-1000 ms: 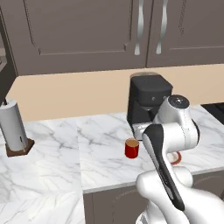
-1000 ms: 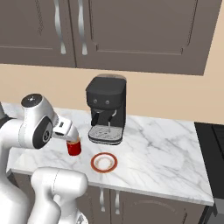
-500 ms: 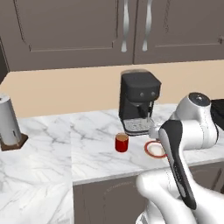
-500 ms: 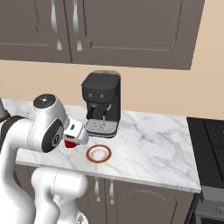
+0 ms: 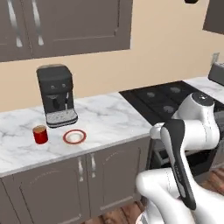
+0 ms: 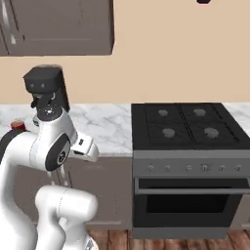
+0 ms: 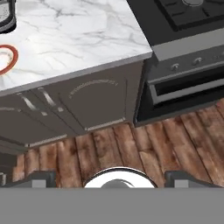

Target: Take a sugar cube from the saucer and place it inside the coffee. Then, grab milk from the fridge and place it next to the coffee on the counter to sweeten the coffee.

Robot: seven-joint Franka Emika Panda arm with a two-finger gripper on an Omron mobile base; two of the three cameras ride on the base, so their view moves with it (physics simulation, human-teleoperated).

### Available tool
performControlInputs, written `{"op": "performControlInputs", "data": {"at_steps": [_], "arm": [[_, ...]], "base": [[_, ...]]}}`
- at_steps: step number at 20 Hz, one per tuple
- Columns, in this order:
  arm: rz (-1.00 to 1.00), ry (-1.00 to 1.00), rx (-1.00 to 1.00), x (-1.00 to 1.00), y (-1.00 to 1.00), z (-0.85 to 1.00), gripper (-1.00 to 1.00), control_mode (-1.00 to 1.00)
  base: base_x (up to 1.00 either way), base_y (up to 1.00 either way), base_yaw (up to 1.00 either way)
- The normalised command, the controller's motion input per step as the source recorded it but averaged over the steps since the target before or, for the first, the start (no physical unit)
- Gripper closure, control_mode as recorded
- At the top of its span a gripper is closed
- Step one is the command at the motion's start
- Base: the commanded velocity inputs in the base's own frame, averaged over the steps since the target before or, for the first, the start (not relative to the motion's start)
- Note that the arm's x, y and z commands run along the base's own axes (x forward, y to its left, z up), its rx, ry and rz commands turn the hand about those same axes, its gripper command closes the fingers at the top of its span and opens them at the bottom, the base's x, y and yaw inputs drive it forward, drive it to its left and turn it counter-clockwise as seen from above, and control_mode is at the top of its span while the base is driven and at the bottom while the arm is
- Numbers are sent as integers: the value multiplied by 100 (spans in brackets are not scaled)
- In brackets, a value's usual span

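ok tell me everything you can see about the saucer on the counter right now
The saucer is a small round flat plate, white in the middle with a red-orange rim, looking like glazed ceramic. It lies flat on the white marble counter, near the front edge, just right of the red coffee cup and in front of the black coffee machine, touching neither. No sugar cube can be made out on it. In the hand view its rim shows at the left edge.
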Motion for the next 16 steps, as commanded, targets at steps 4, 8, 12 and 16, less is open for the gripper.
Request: {"op": "performControlInputs", "data": {"at_steps": [4, 8, 12, 16], "arm": [[0, 0, 0, 0, 0, 0, -100, 100], [0, 0, 0, 0, 0, 0, -100, 100], [0, 0, 0, 0, 0, 0, -100, 100], [0, 0, 0, 0, 0, 0, -100, 100]], "base": [[-7, -92, -69], [-5, -100, -61], [-11, -100, -63], [-7, -82, -76]]}}
